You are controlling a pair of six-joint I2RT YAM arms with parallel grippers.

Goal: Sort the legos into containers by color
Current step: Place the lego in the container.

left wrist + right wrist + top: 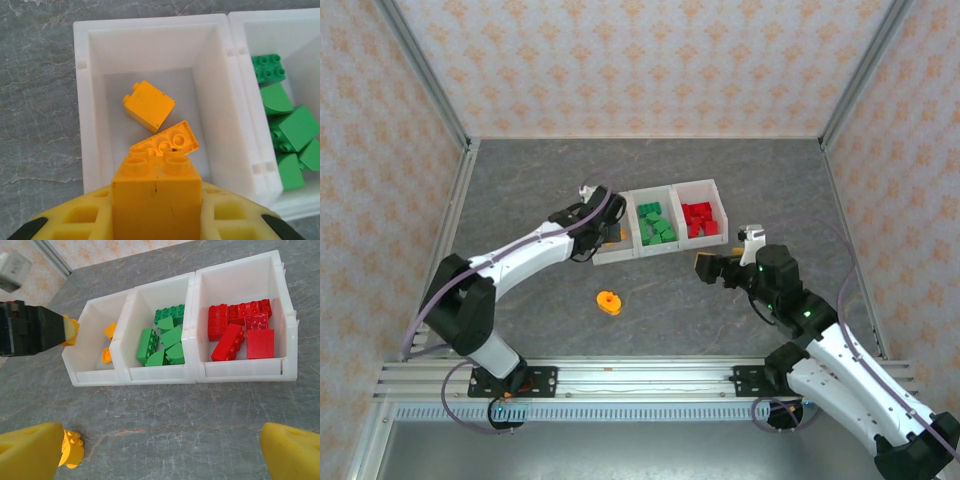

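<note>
Nearing the end: your left fingers [615, 233] are clamping an orange brick [156, 200] over the left bin [150, 27], two more lying inside. Green legos [162, 342] & red legos [240, 332] are sitting sorted. Round orange pc [609, 301] is waiting on desk [740, 180]; right fingers [708, 267] are gaping wide, empty.

White containers [160, 374] hold orange, green, red legos [172, 337].

left arm [520, 255]: stretched forward and rightward, elbow bent | left pincer [156, 215]: clamped on orange brick [155, 192], pointing down | right arm [840, 360]: folded, wrist turned leftward | right pincer [160, 455]: fingers [30, 452] spread wide, aimed forward and down
</note>
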